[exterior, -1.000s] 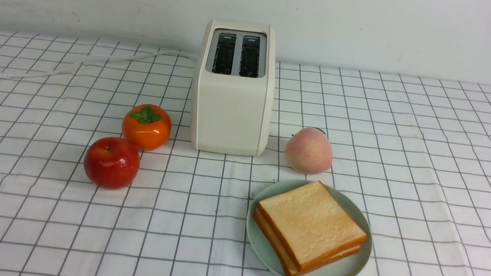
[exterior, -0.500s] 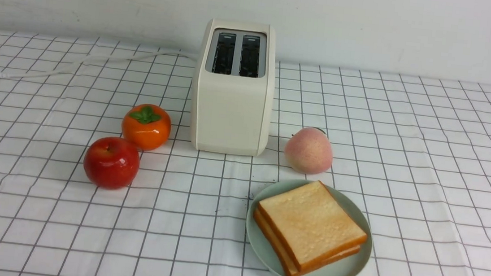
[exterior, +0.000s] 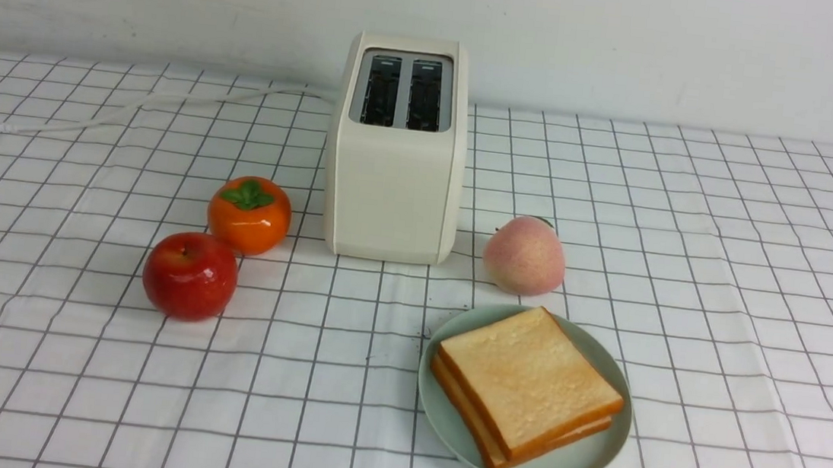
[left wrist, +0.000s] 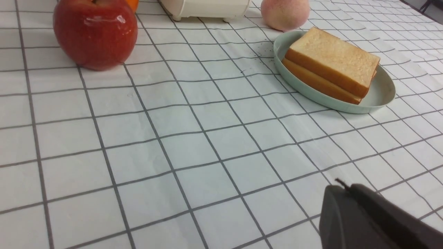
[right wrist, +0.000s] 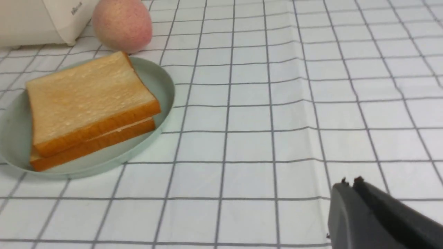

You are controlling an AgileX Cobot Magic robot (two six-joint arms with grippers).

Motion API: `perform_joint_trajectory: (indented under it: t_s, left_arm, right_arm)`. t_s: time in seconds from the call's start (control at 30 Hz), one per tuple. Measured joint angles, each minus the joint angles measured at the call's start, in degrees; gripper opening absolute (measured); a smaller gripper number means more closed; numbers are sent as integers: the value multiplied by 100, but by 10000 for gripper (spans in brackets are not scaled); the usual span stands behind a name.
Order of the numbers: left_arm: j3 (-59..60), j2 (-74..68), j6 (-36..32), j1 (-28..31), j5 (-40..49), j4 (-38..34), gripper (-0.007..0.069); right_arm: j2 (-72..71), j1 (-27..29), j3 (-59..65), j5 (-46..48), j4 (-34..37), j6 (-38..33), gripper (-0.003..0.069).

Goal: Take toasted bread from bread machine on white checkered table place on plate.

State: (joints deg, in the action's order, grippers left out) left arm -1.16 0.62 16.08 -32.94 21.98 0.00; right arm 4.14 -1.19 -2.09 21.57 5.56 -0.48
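On plate (exterior: 578, 464) — two toast slices (exterior: 529, 379) stacked, front-right of toaster (exterior: 393, 178), slots empty. Peach (exterior: 524, 254) just behind plate; persimmon (exterior: 249, 215) and apple (exterior: 190, 275) left of toaster. Left gripper (left wrist: 341, 186) and right gripper (right wrist: 350, 182) clenched, empty, low over checkered table (exterior: 762, 298).

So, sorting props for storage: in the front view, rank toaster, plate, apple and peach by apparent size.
1. Toaster
2. Plate, though nearer the camera
3. Apple and peach: alike; the apple is nearer, so unranked.
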Motion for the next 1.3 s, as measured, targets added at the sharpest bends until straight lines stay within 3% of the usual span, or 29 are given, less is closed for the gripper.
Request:
perform_joint_trajectory:
  t_s: [0.17, 0.33, 1.3]
  left_arm:
    - [-1, 0, 0, 0, 37, 0, -5]
    - [-1, 0, 0, 0, 49, 0, -2]
    - [-1, 0, 0, 0, 60, 0, 19]
  right_arm:
    - [-470, -86, 304, 60, -556, 524, 4]
    - [-471, -86, 304, 116, -832, 278, 4]
    - [-471, -86, 299, 125, -833, -25, 16]
